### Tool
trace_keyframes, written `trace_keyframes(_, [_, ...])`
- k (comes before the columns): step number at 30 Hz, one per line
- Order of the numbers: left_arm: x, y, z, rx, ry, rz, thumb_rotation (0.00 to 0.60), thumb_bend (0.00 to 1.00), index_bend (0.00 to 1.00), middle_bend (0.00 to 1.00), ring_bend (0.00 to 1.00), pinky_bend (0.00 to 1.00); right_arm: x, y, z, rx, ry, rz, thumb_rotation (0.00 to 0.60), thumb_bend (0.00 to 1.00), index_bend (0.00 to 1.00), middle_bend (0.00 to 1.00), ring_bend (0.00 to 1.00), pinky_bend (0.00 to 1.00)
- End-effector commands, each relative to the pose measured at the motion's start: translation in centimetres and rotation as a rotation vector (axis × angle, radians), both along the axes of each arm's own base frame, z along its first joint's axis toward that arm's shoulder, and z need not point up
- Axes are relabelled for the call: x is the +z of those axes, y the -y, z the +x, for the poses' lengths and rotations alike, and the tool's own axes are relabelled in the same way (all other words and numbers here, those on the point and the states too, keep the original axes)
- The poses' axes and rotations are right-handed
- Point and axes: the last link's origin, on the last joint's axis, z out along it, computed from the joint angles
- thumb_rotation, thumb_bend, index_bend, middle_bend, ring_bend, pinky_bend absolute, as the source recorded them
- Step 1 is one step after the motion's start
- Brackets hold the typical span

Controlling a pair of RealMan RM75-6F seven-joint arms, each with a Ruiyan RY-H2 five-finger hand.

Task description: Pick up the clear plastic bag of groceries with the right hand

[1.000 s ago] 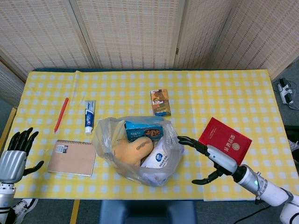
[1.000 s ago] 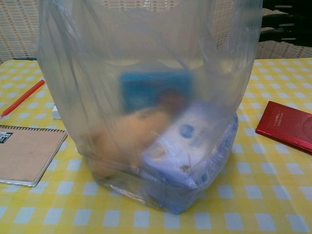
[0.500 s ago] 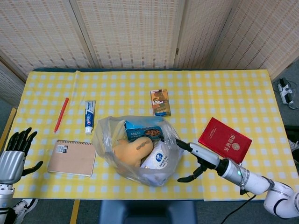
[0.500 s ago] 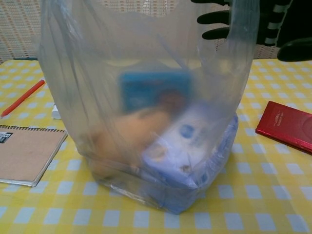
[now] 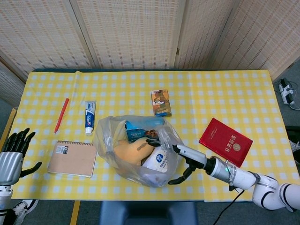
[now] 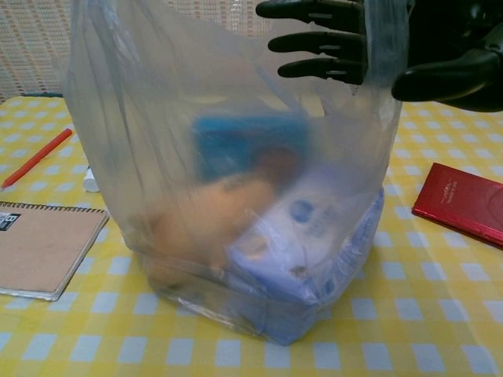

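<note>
The clear plastic bag [image 5: 136, 151] stands upright near the table's front edge, holding a blue box, a tan squash-like item and a white-and-blue pouch. It fills the chest view [image 6: 236, 196]. My right hand [image 5: 180, 157] reaches in from the right at the bag's mouth. Its fingers [image 6: 314, 39] lie inside the bag's right rim and the thumb [image 6: 444, 77] stays outside, apart from them, with the plastic wall between. Nothing is pinched. My left hand [image 5: 12, 156] hangs open off the table's left edge, far from the bag.
A red book [image 5: 226, 141] lies right of the bag, just behind my right forearm. Left of the bag lie a spiral notebook [image 5: 72, 158], a toothpaste tube [image 5: 90, 117] and a red pen [image 5: 61, 115]. A small box [image 5: 161, 102] sits behind the bag.
My right hand has moved left from beside the red book to the bag. Its fingers now pass over the rim into the mouth. The left hand has barely moved.
</note>
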Motion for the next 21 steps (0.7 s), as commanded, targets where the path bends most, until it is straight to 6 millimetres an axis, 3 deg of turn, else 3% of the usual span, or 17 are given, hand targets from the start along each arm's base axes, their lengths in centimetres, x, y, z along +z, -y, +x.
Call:
trace_keyframes(1, [0.0, 0.0, 0.0, 0.001, 0.000, -0.002, 0.600, 0.22, 0.00, 0.00, 0.01, 0.00, -0.2, 0.2, 0.3, 0.010, 0.004, -0.003, 0.600, 0.21, 0.00, 0.00, 0.00, 0.00])
trace_keyframes(21, [0.5, 0.2, -0.2, 0.006, 0.024, -0.003, 0.600, 0.22, 0.00, 0.00, 0.01, 0.00, -3.0, 1.6, 4.6, 0.035, -0.046, -0.006, 0.600, 0.21, 0.00, 0.00, 0.00, 0.00])
